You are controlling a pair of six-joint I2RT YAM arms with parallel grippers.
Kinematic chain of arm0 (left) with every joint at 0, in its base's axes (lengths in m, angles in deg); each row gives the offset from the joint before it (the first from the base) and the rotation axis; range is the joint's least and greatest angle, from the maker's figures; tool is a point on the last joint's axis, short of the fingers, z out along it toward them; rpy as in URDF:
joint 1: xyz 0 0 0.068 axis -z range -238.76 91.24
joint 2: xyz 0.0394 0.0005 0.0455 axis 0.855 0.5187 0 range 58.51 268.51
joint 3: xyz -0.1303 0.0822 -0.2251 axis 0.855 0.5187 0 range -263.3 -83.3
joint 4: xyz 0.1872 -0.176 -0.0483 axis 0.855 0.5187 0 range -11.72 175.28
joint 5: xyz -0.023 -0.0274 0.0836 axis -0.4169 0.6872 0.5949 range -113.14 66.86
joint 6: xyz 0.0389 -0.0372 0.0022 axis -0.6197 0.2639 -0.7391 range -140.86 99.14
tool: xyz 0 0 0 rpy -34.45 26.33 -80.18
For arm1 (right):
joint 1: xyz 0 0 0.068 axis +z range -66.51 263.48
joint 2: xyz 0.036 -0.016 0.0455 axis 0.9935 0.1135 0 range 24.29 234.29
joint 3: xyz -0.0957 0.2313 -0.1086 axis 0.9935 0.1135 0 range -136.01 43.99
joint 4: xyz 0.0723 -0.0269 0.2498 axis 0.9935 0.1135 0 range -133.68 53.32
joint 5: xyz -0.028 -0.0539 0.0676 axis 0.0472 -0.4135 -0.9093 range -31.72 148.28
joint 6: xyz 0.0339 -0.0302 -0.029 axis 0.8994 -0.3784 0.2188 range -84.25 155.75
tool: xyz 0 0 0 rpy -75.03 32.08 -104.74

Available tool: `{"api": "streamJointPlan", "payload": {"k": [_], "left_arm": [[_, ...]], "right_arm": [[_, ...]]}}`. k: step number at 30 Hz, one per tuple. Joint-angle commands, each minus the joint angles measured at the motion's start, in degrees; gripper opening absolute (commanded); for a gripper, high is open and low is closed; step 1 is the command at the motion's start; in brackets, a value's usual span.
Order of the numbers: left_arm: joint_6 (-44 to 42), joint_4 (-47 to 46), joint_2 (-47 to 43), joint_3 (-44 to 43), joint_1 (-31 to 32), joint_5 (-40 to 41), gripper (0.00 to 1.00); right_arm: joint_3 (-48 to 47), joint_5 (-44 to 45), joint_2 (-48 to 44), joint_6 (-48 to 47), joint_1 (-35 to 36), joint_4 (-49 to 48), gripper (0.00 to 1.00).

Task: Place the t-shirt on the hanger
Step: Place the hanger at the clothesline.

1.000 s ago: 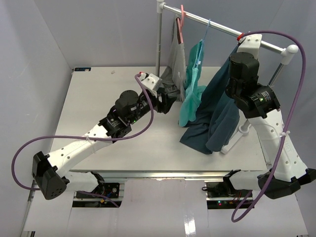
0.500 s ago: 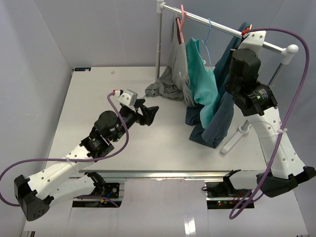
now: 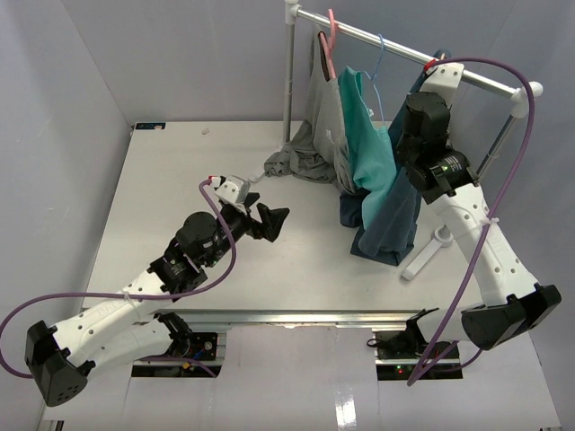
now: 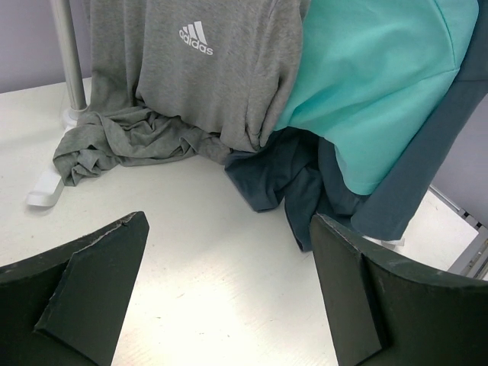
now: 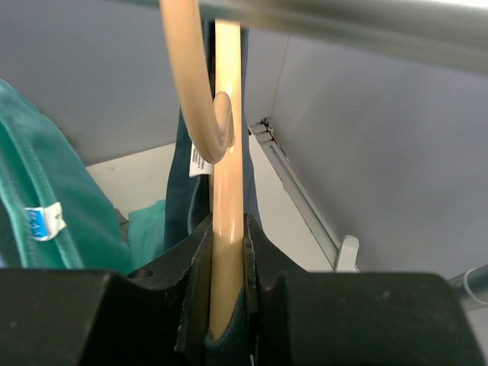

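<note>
- Slate-blue t-shirt (image 3: 388, 223): hangs below the right end of the rail (image 3: 386, 45), pressed against the teal garment (image 3: 368, 153). Its lower folds lie bunched on the bench (image 3: 180, 171). The left wrist view shows those dark folds (image 4: 290, 171) under the teal cloth (image 4: 374, 84).
- Tan hanger (image 5: 227, 152): stands upright in the right wrist view, with its curved hook rising to the rail (image 5: 343, 15) at the top edge. The dark fabric runs down just behind it, and a small white neck label (image 5: 200, 162) shows beside the stem.
- Upper grip: the right claw (image 5: 227, 263) is clamped on the hanger's stem, one finger on each side. A dark ribbed edge of cloth sits between the fingers at the bottom of the grip.
- Lower arm: the left claw (image 3: 266, 211) is held well above the bench, well apart from the clothes and facing them. Its fingers (image 4: 91, 282) are spread wide with nothing between them.
- Neighbouring clothes: the grey garment (image 3: 314, 117), with a white three-stripe logo, hangs from the pink hanger (image 3: 331, 36), its hem heaped on the bench by the post (image 3: 288, 72). The teal garment hangs from the thin blue hanger (image 3: 379, 58).
</note>
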Motion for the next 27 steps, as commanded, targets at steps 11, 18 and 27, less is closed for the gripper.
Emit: {"api": "streamJointPlan", "payload": {"k": [11, 18, 27], "left_arm": [[0.3, -2.1, -2.9, 2.4, 0.2, -0.4, 0.98], [0.5, -2.5, -2.8, 2.3, 0.2, -0.7, 0.98], [1.1, -3.0, -0.2, 1.5, 0.2, -1.6, 0.98]], "right_arm": [[8.0, -1.3, -4.1, 2.3, -1.9, -11.9, 0.08], [9.9, -1.1, -5.5, 1.0, -1.9, -14.9, 0.08], [9.5, -1.3, -4.7, -0.1, -1.8, -17.4, 0.08]]}}
